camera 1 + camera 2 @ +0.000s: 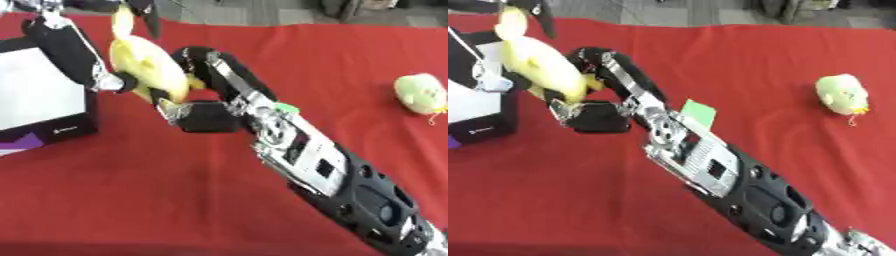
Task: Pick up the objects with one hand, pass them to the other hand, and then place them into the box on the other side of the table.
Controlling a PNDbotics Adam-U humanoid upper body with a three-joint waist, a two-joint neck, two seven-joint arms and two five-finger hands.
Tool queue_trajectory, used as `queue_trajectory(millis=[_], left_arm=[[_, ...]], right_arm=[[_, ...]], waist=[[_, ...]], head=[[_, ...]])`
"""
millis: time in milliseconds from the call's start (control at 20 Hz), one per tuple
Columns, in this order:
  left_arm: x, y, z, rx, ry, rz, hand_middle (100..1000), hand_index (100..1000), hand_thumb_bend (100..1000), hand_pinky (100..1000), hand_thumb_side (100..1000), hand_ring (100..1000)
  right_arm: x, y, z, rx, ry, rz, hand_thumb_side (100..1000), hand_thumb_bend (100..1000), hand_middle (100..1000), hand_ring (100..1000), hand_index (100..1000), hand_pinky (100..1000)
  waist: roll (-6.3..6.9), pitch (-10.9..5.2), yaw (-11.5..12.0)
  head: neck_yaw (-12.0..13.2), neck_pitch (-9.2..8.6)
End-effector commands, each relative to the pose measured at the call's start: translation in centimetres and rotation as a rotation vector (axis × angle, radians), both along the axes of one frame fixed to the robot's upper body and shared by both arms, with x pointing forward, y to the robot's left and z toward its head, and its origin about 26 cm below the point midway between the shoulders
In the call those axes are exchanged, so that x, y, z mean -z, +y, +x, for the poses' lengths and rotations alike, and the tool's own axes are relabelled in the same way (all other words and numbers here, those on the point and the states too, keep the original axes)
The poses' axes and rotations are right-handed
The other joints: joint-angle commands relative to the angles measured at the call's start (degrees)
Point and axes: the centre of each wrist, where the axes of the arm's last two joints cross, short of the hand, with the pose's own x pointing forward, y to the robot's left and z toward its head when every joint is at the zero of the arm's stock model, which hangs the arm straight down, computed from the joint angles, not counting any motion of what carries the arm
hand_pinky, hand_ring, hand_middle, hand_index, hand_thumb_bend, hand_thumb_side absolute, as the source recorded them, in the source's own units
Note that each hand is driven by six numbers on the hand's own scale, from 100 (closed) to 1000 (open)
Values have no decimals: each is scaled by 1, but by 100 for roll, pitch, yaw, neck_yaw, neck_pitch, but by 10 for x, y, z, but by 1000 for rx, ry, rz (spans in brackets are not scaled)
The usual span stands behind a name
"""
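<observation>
Yellow plush toy (144,62): we saw it held up above the desk (175,200), between the two robot hands, just beside the box's right edge.
Right robot hand (206,107): we found its arm reaching in from the lower right corner; its fingers were curled round the lower right side of the yellow plush toy, thumb part under it.
Left robot hand (96,70): it came down from the upper left, and its fingers touched the toy's left side; we could not tell whether they were curled on it.
Box (39,87): we saw a black box with a white inside at the left edge, resting on the red cloth.
Pale green plush toy (842,95): it lay alone on the cloth at the right, well apart from both hands.
Green tag (699,113): we noted a small green square just beside the right wrist.
</observation>
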Motion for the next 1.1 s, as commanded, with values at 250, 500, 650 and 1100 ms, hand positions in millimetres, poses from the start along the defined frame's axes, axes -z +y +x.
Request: queue_trajectory(millis=[250,500,650,1100], left_arm=[[-3,2,5,-3,29,-12,665,590,100,838,223,793],[-5,2,3,21,73,-72,549,447,100,807,238,700],[-4,2,3,30,103,-99,529,430,100,802,228,674],[-4,3,4,17,143,-145,486,513,125,778,150,631]], right_arm=[[-6,-1,-4,-20,-29,1,100,100,461,534,448,674],[-6,-1,-4,-20,-22,-5,100,100,479,544,468,677],[-5,-1,-4,-19,-17,-9,100,100,493,551,486,680],[-3,-1,-4,-14,4,-41,265,100,675,663,673,732]], waist=[[18,-89,0],[19,-90,1],[22,-82,0],[26,-69,2]], head=[[6,-67],[-21,-65],[-37,-58],[-33,-38]])
